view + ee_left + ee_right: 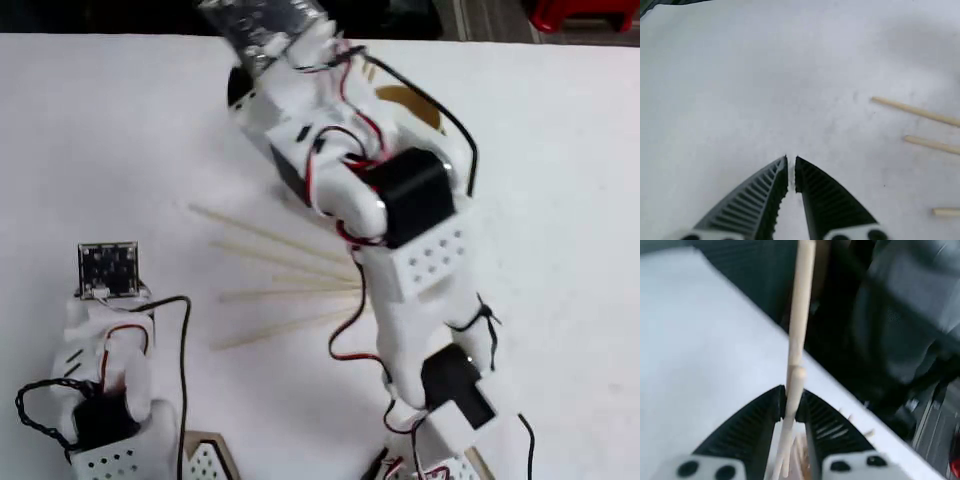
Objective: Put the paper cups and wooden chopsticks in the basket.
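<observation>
The table (pixel 100 130) has a flat, plain white top. Five wooden chopsticks (pixel 270 235) lie directly on it near the middle, each resting flat on the surface. They are arranged as a fan (spread apart at the left ends, closing together toward the right). Their right ends are hidden under an arm.

Counter (pixel 560 200): white and plain, spanning most of the high view.
Red object (pixel 580 12): beyond the counter's far edge, at the right; possibly a stool, too cropped to tell.
Background (pixel 900 315): dark blurred shapes past the counter's edge.
</observation>
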You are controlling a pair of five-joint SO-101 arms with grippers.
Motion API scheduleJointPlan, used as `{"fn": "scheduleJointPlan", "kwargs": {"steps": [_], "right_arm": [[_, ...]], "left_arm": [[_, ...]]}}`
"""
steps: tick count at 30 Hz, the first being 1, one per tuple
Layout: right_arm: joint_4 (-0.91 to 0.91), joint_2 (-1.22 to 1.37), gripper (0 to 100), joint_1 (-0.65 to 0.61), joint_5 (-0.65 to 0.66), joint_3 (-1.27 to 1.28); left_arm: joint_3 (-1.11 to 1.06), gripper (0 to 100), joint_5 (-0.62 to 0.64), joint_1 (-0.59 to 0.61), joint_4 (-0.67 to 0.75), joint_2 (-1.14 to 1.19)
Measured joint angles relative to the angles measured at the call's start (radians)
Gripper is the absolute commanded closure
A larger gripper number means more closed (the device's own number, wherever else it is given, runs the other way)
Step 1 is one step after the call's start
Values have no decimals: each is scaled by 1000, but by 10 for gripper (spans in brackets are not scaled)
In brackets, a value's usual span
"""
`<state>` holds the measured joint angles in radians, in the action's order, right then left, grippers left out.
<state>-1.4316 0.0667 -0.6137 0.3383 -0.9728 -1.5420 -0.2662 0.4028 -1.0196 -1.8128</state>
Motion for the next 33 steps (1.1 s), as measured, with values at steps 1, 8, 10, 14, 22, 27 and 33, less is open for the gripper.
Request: {"fn": "scheduleJointPlan", "kwargs": {"steps": [1,8,10,14,22,27,33], "right_arm": [[25,-8,979,9,-3,0],[172,-21,979,77,-3,0],[196,-21,979,97,-3,0],[221,-3,979,130,-3,-2],[210,160,939,175,-3,0],[169,198,842,172,-3,0],[74,196,872,153,-3,0]], "left_arm": [[0,950,0,0,0,0],[0,950,0,0,0,0],[0,950,0,0,0,0],[-6,950,0,0,0,0],[-6,950,0,0,0,0],[-6,950,0,0,0,0],[-6,950,0,0,0,0]]}}
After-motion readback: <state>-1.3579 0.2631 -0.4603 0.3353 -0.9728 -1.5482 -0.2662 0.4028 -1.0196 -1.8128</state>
